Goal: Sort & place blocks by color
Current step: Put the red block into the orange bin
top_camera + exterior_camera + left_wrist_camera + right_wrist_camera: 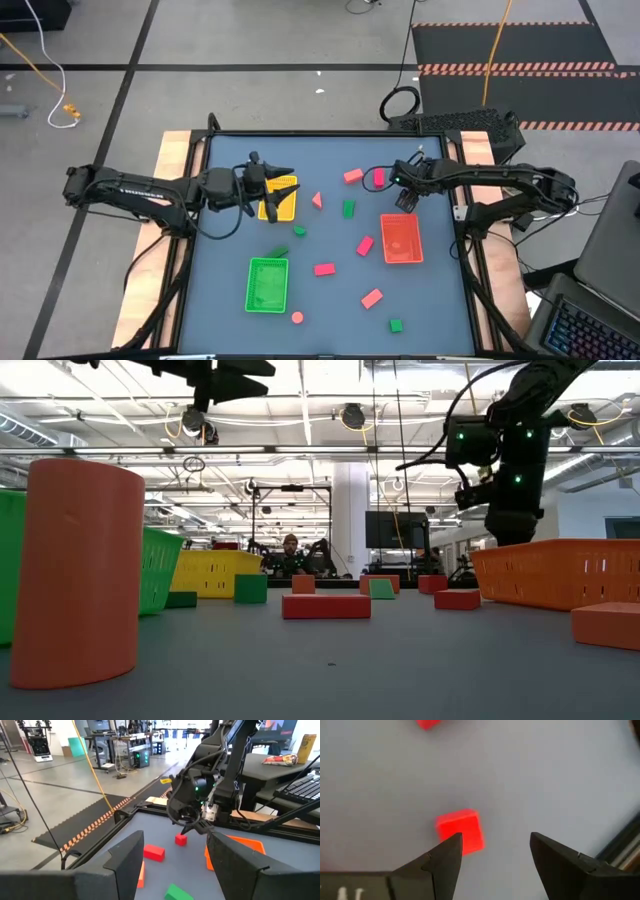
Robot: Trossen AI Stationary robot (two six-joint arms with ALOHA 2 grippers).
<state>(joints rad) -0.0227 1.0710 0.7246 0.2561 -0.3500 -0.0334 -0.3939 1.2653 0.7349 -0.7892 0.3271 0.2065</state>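
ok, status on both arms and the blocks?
Right gripper open, empty, above the red cube. Left gripper open, empty, over the yellow tray. Blocks scattered on the mat; nothing blocking the cube.

You look straight down on the table from overhead, level across it from its surface, and close from each wrist, both wrist views sharing one red cube.

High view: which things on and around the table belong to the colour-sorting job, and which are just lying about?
Part of the job:
- red blocks
- green blocks
- pink round block
- yellow tray
- green tray
- red tray
- left gripper, right gripper, both open and empty

Lying about:
- keyboard
- yellow cable on the floor
- laptop
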